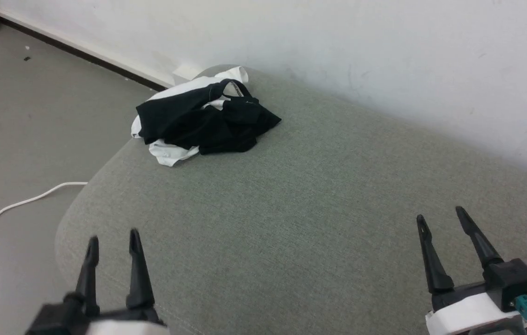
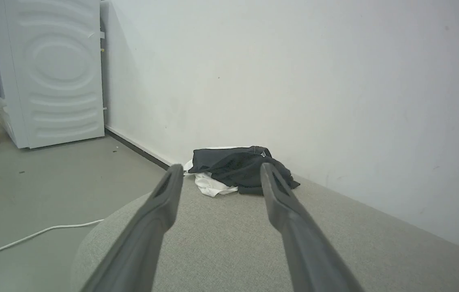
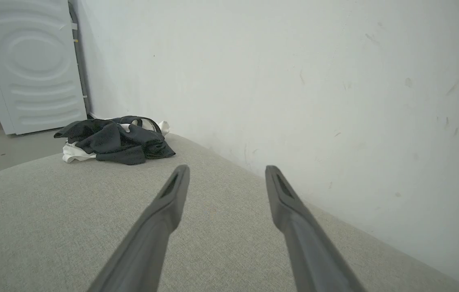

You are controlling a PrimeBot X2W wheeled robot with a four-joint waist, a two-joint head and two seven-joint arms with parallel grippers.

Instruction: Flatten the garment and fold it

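In the head view the left end effector [image 1: 113, 236] hangs over the near left corner of the table [image 1: 291, 209], its two dark fingers spread wide with nothing between them, and the right end effector [image 1: 439, 213] hangs over the table's near right part, equally wide open and empty; neither touches the fabric. The garment [image 1: 207, 118] lies crumpled at the table's far left rounded corner, a heap of black cloth on top with white showing at its left and near edges (no chest print can be made out). A white cable [image 1: 21, 202] runs across the floor [image 1: 35, 116] off the table's left side. In the left wrist view the left end effector [image 2: 221, 166] has its fingers well apart above the table's grey cover, holding nothing, and the garment [image 2: 237, 162] sits bunched at the table's far end. In the right wrist view the right end effector [image 3: 227, 167] is spread open and empty over the table, with the garment [image 3: 112, 140] wadded at the table's far left end, its black folds over white.
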